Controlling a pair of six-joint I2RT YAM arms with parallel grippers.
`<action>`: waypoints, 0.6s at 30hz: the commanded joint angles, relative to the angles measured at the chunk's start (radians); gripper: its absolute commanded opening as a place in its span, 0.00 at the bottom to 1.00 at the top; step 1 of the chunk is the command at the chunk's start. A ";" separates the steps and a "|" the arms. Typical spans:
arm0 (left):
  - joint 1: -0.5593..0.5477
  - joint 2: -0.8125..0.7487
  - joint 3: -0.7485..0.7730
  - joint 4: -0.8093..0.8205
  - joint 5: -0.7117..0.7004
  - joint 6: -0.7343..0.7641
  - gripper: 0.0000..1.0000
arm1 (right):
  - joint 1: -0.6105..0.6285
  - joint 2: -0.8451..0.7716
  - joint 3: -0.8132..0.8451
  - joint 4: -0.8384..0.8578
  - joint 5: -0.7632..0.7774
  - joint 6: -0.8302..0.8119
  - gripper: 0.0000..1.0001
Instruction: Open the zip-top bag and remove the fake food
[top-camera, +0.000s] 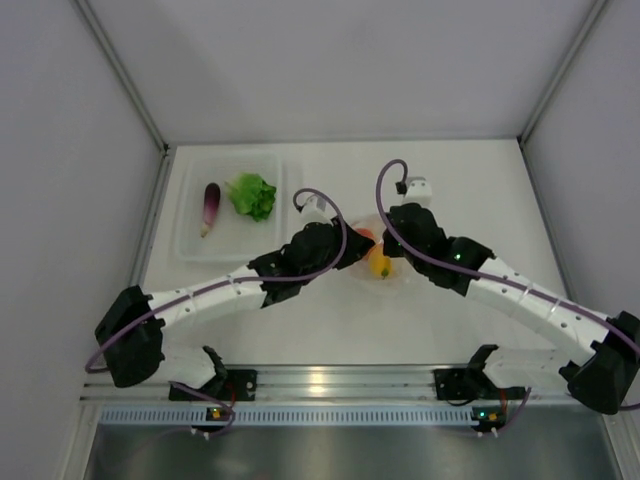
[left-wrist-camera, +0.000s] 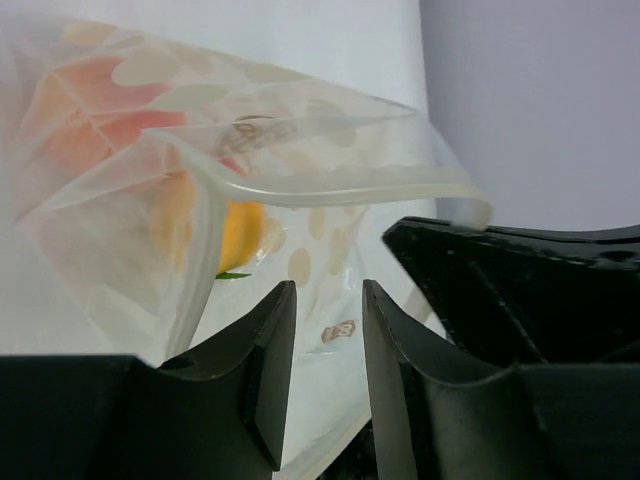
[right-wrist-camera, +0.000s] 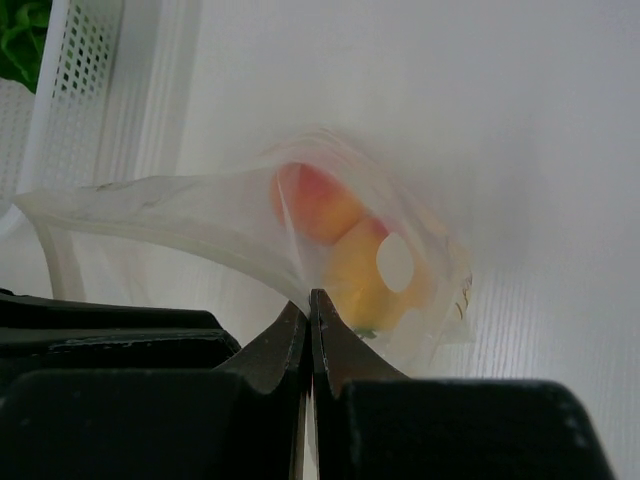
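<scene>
The zip-top bag (top-camera: 362, 276) lies mid-table between both grippers, its mouth gaping. Two orange-yellow fruits (top-camera: 380, 266) of the fake food sit inside it. In the left wrist view the bag (left-wrist-camera: 330, 190) spreads open with a yellow fruit (left-wrist-camera: 240, 235) inside. My left gripper (left-wrist-camera: 330, 285) has its jaws a narrow gap apart, and dotted bag film shows in the gap. My right gripper (right-wrist-camera: 310, 295) is shut on a fold of the bag (right-wrist-camera: 200, 215), close to the fruits (right-wrist-camera: 360, 275). The purple eggplant (top-camera: 211, 205) and green lettuce (top-camera: 252, 195) lie in the tray.
A rigid clear tray (top-camera: 190, 240) stands at the back left and shows as a perforated white wall (right-wrist-camera: 100, 80) in the right wrist view. Grey walls close in the table on the left, back and right. Both arms meet over the table's middle.
</scene>
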 joint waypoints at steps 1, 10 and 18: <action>-0.010 0.051 0.066 0.046 -0.056 0.020 0.38 | -0.049 -0.020 0.024 0.016 -0.014 -0.031 0.00; -0.019 0.252 0.198 -0.004 0.008 0.122 0.44 | -0.146 -0.039 -0.005 0.004 -0.121 -0.069 0.00; -0.027 0.405 0.333 -0.086 0.015 0.218 0.49 | -0.220 -0.057 -0.040 -0.030 -0.155 -0.123 0.00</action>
